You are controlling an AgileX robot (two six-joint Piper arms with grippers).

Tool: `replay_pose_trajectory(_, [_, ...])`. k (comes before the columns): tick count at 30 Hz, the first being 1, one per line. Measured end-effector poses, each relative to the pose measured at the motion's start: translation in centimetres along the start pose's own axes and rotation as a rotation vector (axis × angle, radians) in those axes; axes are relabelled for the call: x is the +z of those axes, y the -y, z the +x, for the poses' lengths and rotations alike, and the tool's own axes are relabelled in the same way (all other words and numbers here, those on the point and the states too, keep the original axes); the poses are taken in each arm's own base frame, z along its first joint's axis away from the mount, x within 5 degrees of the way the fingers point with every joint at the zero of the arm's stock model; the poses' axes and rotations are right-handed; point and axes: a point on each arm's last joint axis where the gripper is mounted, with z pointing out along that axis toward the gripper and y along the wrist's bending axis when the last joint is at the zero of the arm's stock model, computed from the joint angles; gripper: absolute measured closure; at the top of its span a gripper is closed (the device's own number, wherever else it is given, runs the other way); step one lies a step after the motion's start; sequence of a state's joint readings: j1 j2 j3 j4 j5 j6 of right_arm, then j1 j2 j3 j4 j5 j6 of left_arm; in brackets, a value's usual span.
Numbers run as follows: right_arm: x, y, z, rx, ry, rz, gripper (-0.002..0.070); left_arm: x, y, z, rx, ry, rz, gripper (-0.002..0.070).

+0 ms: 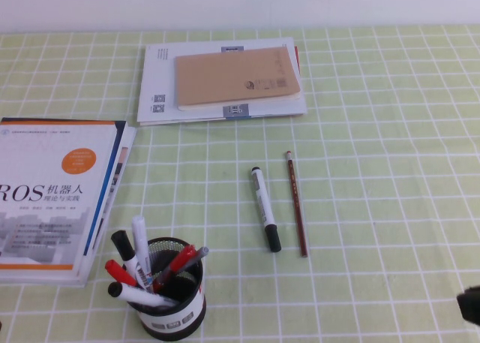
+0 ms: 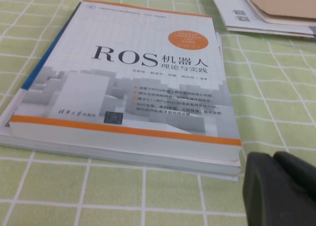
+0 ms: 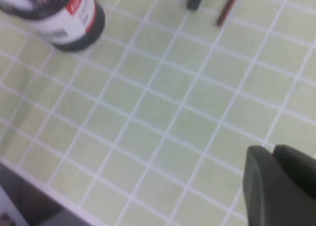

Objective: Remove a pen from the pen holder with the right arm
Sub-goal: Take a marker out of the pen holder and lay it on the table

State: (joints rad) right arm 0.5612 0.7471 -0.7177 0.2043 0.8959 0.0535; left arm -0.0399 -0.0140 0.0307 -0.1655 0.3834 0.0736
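The mesh holder (image 1: 177,313) stands near left, full of pens (image 1: 140,242), none gripped, while the right gripper (image 3: 273,154) hovers empty, jaws together, over the cloth well right of it, and the left gripper (image 2: 272,159), likewise closed, sits beside the book (image 2: 133,82).

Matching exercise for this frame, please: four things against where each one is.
1 pen holder
2 marker
3 brown notebook
4 right gripper

A on the white booklet, far side
B near right corner, shut, empty
C flat beside the pencil
D near edge, by the ROS book

Pairs: 1-D, 2-C, 3-A, 4-B.
The left gripper sits low beside the ROS book.
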Motion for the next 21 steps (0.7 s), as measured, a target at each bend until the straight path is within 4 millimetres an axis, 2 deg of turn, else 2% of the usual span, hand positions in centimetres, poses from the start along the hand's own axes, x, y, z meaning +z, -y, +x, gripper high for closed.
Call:
replay_pose_trajectory(5, [-0.2, 0.3, 1.0, -0.019, -0.070, 0.027, 0.0688, 0.0, 0.0, 0.0, 0.000, 0.000, 0.000, 0.0683])
replay_pose_trajectory(11, [0.4, 0.9, 1.2, -0.052, -0.049, 0.076, 0.0688, 0.0, 0.0, 0.0, 0.000, 0.000, 0.000, 0.0683])
replay_pose_trajectory(15, [1.6, 1.8, 1.6, -0.066, 0.041, 0.114, 0.0688, 0.0, 0.0, 0.0, 0.000, 0.000, 0.000, 0.0683])
replay_pose_trajectory(21, [2.6, 4.9, 4.9, 0.045, 0.252, 0.251, 0.0688, 0.0, 0.0, 0.0, 0.002, -0.001, 0.006, 0.0683])
